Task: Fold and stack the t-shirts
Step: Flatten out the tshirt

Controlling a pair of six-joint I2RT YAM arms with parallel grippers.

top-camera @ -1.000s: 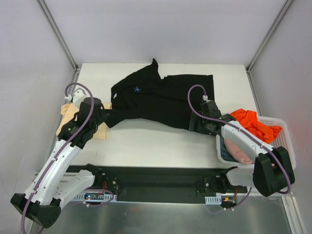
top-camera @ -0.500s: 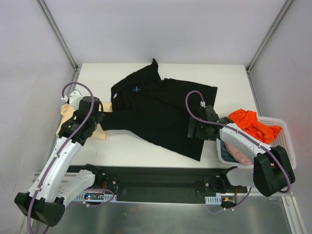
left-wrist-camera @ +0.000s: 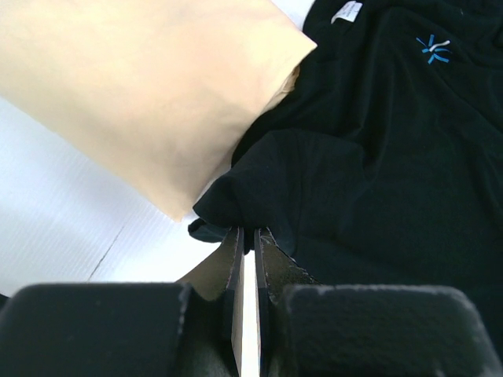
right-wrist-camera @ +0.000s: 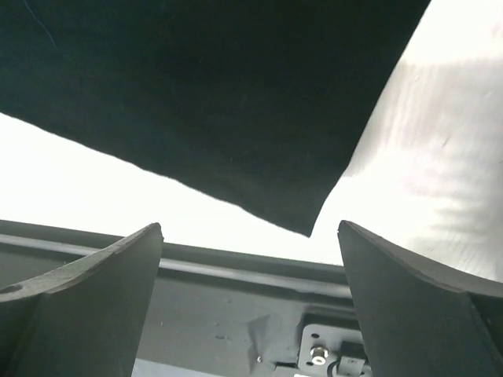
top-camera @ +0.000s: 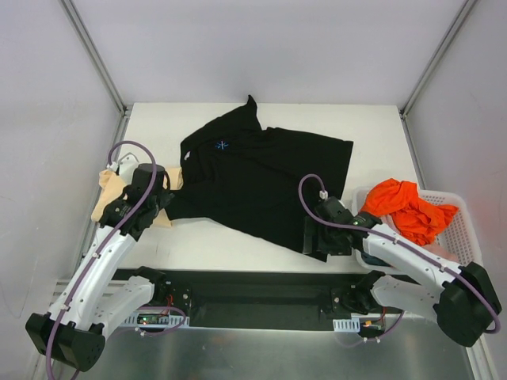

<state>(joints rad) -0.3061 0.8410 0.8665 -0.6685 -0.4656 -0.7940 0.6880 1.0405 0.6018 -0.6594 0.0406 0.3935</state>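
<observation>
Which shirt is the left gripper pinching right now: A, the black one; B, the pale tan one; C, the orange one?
A: in the left wrist view the left gripper is closed on a bunched fold of the black t-shirt, with the tan t-shirt lying alongside, outside the grip.

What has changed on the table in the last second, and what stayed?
The right gripper moved toward the near edge, and its fingers now stand open, off the cloth. The left gripper stays shut on the sleeve. The tan t-shirt and the basket did not move.
</observation>
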